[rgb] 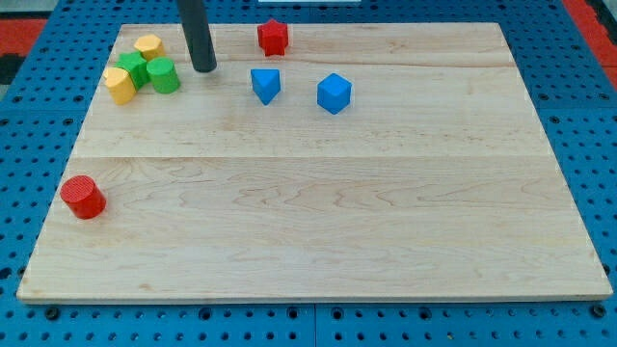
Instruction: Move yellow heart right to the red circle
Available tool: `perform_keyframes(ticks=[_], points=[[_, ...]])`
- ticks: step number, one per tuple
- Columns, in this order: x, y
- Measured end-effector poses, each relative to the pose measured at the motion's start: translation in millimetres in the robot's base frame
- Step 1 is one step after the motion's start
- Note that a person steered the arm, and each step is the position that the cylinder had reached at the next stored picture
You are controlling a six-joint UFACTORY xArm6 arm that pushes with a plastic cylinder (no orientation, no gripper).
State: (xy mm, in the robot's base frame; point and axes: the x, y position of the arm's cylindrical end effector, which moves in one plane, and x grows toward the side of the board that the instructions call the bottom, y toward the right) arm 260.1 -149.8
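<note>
The red circle (83,197) lies near the board's left edge, toward the view's bottom. A yellow block that looks like the heart (120,85) sits at the top left, touching a green star-like block (133,67). My tip (204,69) rests on the board just right of a green circle (163,75), a small gap away. The tip is well to the right of the yellow heart, with the green blocks in between. The red circle is far below this cluster.
A second yellow block (148,45), roughly pentagonal, sits above the green blocks. A red star (273,37) lies near the top edge. A blue triangle-like block (266,84) and a blue cube (334,93) lie right of the tip. The wooden board (386,222) sits on blue pegboard.
</note>
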Motion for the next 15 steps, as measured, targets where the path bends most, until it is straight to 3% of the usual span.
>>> perform_keyframes(ticks=[1,2,3,4,5,6,7,8,10,11,13,15], points=[[-44.1,-4.0],[-56.1,-61.3],[-52.6,-103.1],[-38.7,-100.6],[3.4,-69.1],[27.1,-82.5],[0.3,-86.1],[3.5,-149.9],[91.2,-97.3],[120.7,-106.8],[120.1,-145.6],[191.5,-82.0]])
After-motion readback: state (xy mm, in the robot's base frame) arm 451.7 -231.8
